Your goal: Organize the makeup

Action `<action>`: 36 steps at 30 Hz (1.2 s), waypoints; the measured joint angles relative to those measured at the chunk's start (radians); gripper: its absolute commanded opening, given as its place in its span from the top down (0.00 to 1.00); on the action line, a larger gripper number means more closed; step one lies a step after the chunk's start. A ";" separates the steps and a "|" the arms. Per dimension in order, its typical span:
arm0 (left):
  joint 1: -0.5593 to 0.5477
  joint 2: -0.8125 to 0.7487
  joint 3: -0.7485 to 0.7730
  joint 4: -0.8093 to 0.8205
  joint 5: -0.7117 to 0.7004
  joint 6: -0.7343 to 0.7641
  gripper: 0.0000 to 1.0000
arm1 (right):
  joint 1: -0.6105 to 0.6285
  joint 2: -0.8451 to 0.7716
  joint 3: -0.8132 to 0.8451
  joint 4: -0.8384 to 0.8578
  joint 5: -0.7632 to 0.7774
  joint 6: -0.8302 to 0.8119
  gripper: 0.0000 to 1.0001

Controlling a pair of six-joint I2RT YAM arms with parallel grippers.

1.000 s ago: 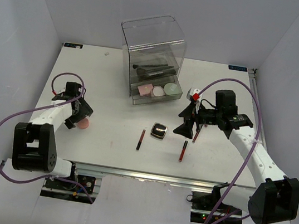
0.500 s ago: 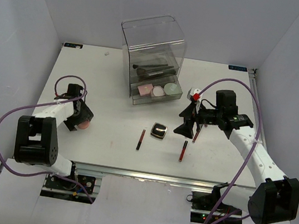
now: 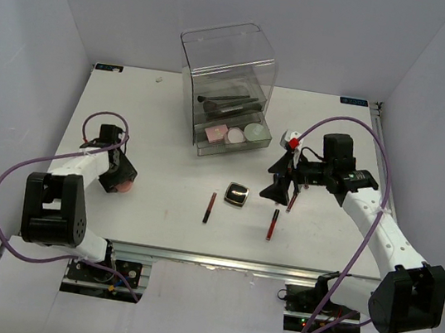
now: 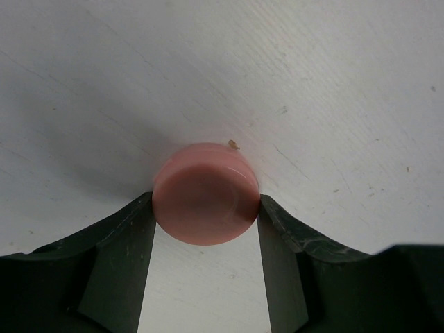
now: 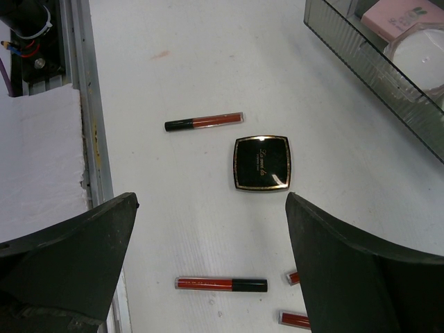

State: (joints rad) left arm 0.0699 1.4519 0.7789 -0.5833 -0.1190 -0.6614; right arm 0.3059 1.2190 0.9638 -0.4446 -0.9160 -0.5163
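We can read no word or number for certain. The black square compact (image 5: 261,163) bears gold script on its lid, too fine for us to make out. Small dark print on the pink palette (image 5: 402,15), far right, is likewise illegible.

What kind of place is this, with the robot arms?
Probably a robot lab booth, not a home: plain white walls box in a white table, two robot arms are bolted at its near edge, and a pink jar and black compact sit out on it.
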 measured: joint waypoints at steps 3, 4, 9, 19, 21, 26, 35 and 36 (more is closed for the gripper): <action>-0.032 -0.042 -0.004 0.017 0.068 0.018 0.73 | -0.007 -0.001 0.000 0.000 0.000 0.000 0.06; -0.059 -0.066 -0.004 0.025 0.085 0.023 0.76 | -0.012 -0.002 0.000 0.000 0.000 0.000 0.06; -0.354 -0.189 0.038 0.064 0.081 0.045 0.84 | -0.068 -0.032 -0.012 -0.001 -0.006 0.000 0.07; -0.827 -0.099 0.329 0.204 -0.041 0.260 0.91 | -0.217 -0.107 -0.021 0.000 -0.028 -0.001 0.07; -0.891 -0.017 0.419 0.210 -0.086 0.342 0.91 | -0.239 -0.108 -0.026 -0.001 -0.030 -0.001 0.07; -0.955 0.225 0.673 0.220 -0.202 0.520 0.91 | -0.279 -0.108 -0.030 -0.001 -0.036 0.000 0.07; -0.949 0.565 0.996 0.245 -0.405 0.742 0.89 | -0.324 -0.094 -0.031 -0.001 -0.046 0.000 0.07; -0.947 0.598 1.026 0.249 -0.415 0.757 0.88 | -0.328 -0.092 -0.031 -0.001 -0.047 0.000 0.07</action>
State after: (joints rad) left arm -0.8776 2.0501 1.8048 -0.3348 -0.5338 0.0959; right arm -0.0223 1.1267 0.9329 -0.4454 -0.9634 -0.5167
